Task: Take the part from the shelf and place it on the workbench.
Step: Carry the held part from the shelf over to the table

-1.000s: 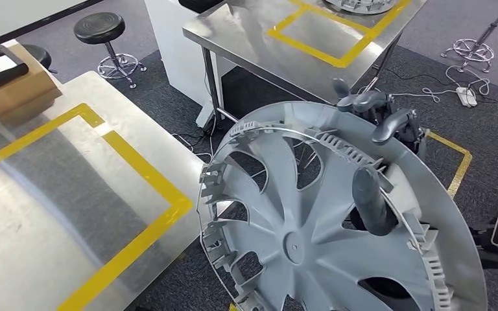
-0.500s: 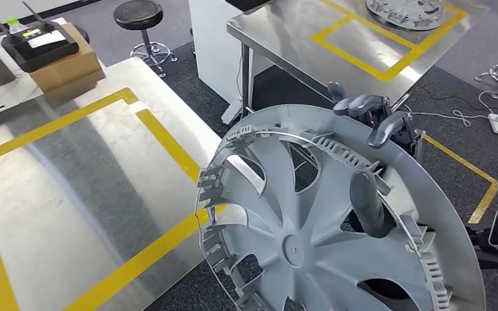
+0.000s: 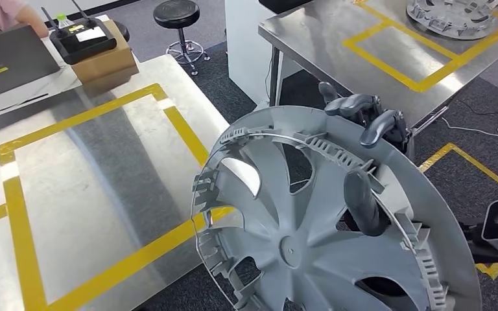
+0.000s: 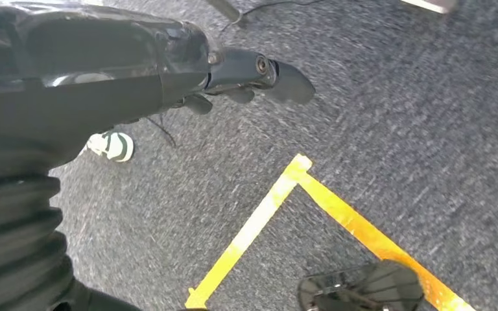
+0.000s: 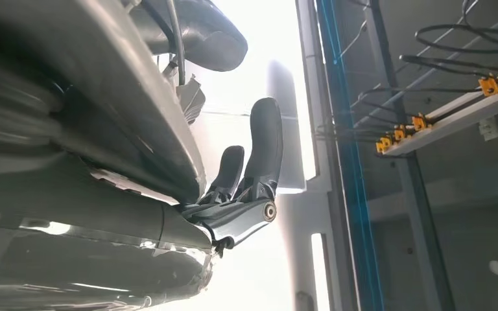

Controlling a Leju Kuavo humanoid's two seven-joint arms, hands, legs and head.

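The part is a large grey wheel cover (image 3: pixel 318 240), seen from its ribbed back in the head view and held upright and tilted at lower right. My right hand (image 3: pixel 371 123) grips its upper rim, fingers hooked over the edge and the thick thumb (image 3: pixel 363 204) pressed on the inner side. The right wrist view shows the same fingers (image 5: pixel 259 149) beyond the cover's rim (image 5: pixel 104 129). The cover's left edge overlaps the near corner of the steel workbench (image 3: pixel 91 194) with its yellow tape frame. My left hand (image 4: pixel 253 71) hangs over grey carpet, holding nothing.
A second steel table (image 3: pixel 337 39) at upper right carries another wheel cover (image 3: pixel 450 16). On the workbench's far end are a cardboard box (image 3: pixel 104 61) with a black device and a laptop (image 3: pixel 13 61), a person (image 3: pixel 3 11) behind it. A black stool (image 3: pixel 178 16) stands between.
The camera has swung, so the whole scene has slid right and more of the workbench shows. The wheel cover stays in my right hand's grip.
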